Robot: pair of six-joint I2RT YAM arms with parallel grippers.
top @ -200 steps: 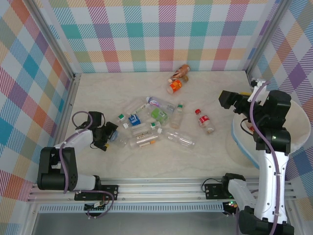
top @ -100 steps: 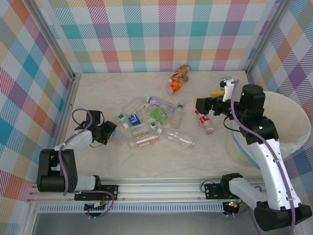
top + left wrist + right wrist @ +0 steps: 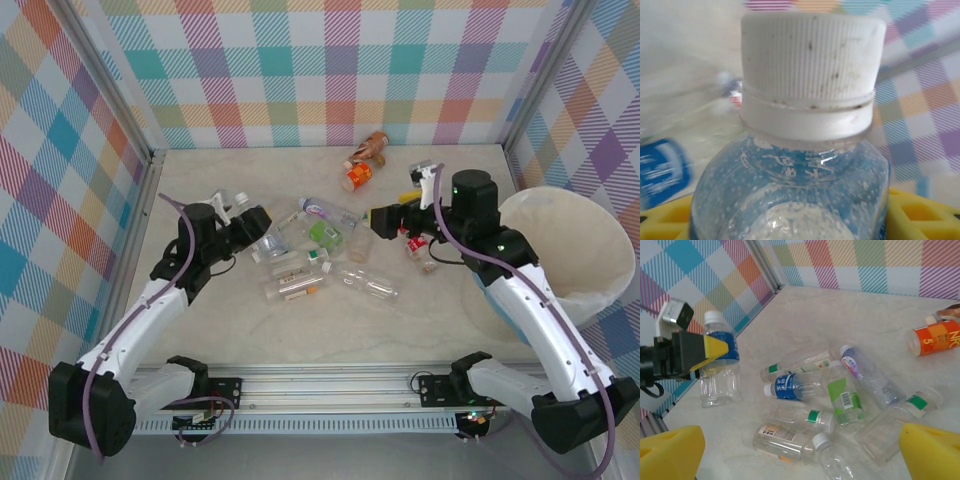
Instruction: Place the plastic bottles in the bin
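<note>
Logged: 1 held bottle (image 3: 719, 377), clear, white cap, blue label, upright and pinched across the label band between the yellow pads (image 3: 715, 346) of the left gripper (image 3: 717, 357), at the left side of the table (image 3: 200, 330), well apart from the bin (image 3: 600, 235) at the far right. Cannot tell whether lifted clear of the table or resting on it. Seen close in the left wrist view: ribbed cap, droplets inside the shoulder; looks empty. Judged light; needs little clamping force. Judged thin-walled and springy in the body, stiffer at neck and cap; expect denting, perhaps slipping out, under a hard squeeze on the smooth round wall. Recommend holding at the label band or just under the shoulder, square across the axis. Right gripper (image 3: 378, 220) recorded with fingers spread wide, holding nothing, above the loose heap at mid-table: green-label bottle (image 3: 842, 395), blue-label bottle (image 3: 790, 385), several clear ones on their sides, touching or overlapping. Also noted orange bottle (image 3: 935, 337) further back and red-cap bottle (image 3: 425, 258) near the right gripper. For lying bottles, advise closing across the width at mid-body, not along the length; expect rolling on contact.
</note>
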